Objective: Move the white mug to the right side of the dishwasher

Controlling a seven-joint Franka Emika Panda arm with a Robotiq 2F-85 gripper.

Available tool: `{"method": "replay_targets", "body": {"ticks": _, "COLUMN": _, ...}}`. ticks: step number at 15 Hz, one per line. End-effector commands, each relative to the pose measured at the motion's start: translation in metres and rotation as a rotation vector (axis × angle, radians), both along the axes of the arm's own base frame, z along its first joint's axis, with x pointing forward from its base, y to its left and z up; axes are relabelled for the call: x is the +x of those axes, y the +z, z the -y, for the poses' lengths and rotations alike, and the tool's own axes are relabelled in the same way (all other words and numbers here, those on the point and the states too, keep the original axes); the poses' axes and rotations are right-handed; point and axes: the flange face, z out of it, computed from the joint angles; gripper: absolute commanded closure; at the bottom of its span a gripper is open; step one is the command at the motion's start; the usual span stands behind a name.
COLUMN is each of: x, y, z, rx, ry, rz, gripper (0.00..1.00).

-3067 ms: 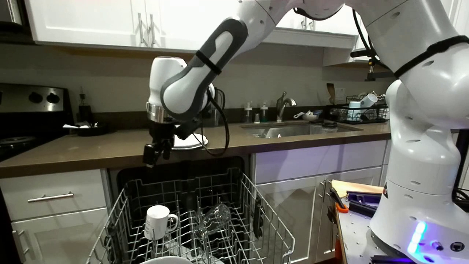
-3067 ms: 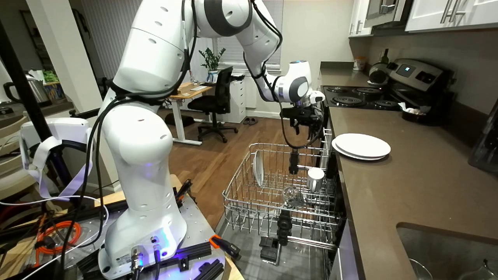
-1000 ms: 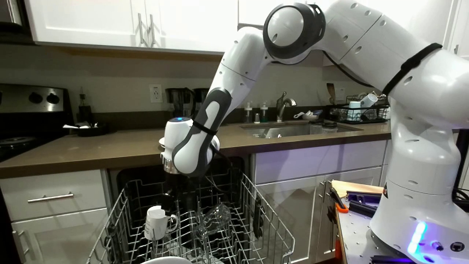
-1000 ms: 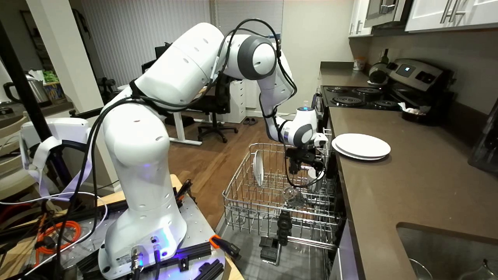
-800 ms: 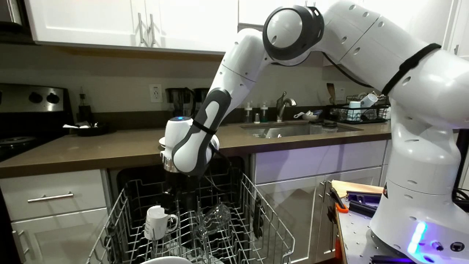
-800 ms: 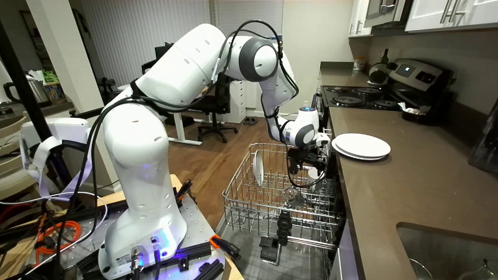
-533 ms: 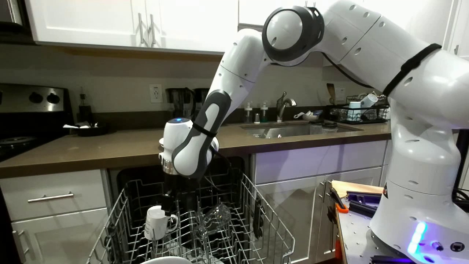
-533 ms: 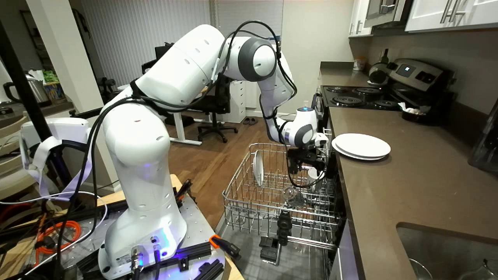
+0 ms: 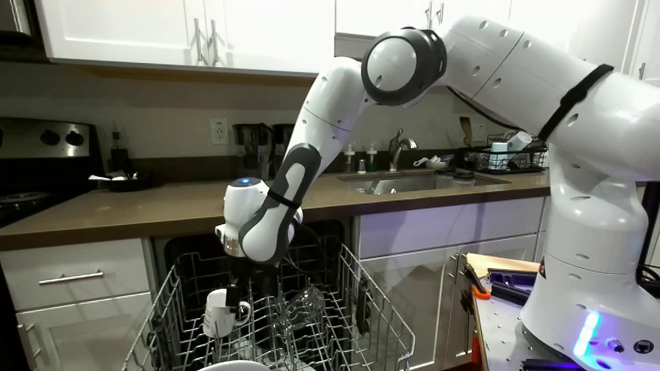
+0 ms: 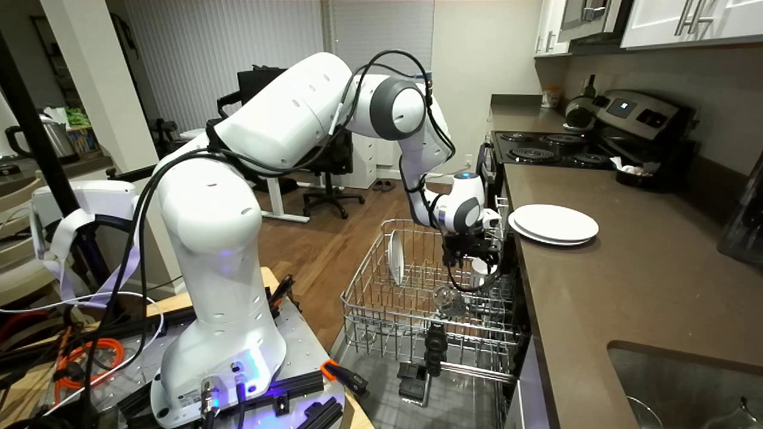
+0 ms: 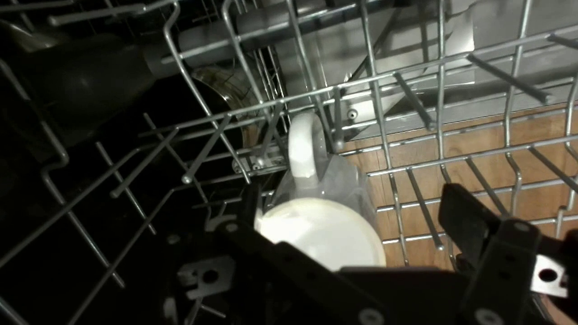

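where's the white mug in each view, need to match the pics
In an exterior view: white mug, low, left of centre.
In an exterior view: white mug, right of centre, lower half.
Wrist view: white mug, mostly lower half, just right of centre.
Shared landmark: the wire dishwasher rack, in all three.

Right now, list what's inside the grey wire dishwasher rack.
A white ceramic mug, clear glass and round white plate. I can't see behind the black tool, which covers part of the mug.
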Motion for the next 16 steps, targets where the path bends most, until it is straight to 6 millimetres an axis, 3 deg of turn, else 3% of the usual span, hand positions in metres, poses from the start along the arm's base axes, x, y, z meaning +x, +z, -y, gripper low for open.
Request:
{"method": "replay_targets", "body": {"ticks": 1, "x": 0.017, "y": -0.007, "z": 0.016, "rx": 0.008, "ry": 0.054, "rz": 0.018, "gripper": 0.00}}
{"method": "replay_targets", "body": {"ticks": 3, "x": 0.023, "y": -0.010, "z": 0.023, "rx": 0.038, "ry": 0.064, "rz": 0.009, "gripper": 0.00}}
{"method": "replay_targets", "body": {"ticks": 5, "x": 0.026, "y": -0.015, "z": 0.029, "rx": 0.060, "ry": 0.076, "rz": 0.002, "gripper": 0.26}}
{"method": "replay_targets", "body": {"ticks": 6, "x": 0.028, "y": -0.017, "z": 0.032, "rx": 0.065, "ry": 0.083, "rz": -0.002, "gripper": 0.33}}
{"method": "replay_targets", "body": {"ticks": 7, "x": 0.028, "y": -0.019, "z": 0.034, "rx": 0.068, "ry": 0.087, "rz": -0.009, "gripper": 0.35}}
{"method": "replay_targets", "body": {"ticks": 8, "x": 0.028, "y": -0.021, "z": 0.033, "rx": 0.070, "ry": 0.097, "rz": -0.015, "gripper": 0.24}}
{"method": "replay_targets", "body": {"ticks": 10, "x": 0.028, "y": -0.025, "z": 0.033, "rx": 0.066, "ry": 0.105, "rz": -0.030, "gripper": 0.54}}
{"method": "replay_targets", "body": {"ticks": 14, "x": 0.030, "y": -0.029, "z": 0.035, "rx": 0.022, "ry": 0.096, "rz": -0.042, "gripper": 0.16}}
{"method": "replay_targets", "body": {"ticks": 16, "x": 0.029, "y": -0.029, "z": 0.038, "rx": -0.006, "ry": 0.088, "rz": -0.040, "gripper": 0.04}}
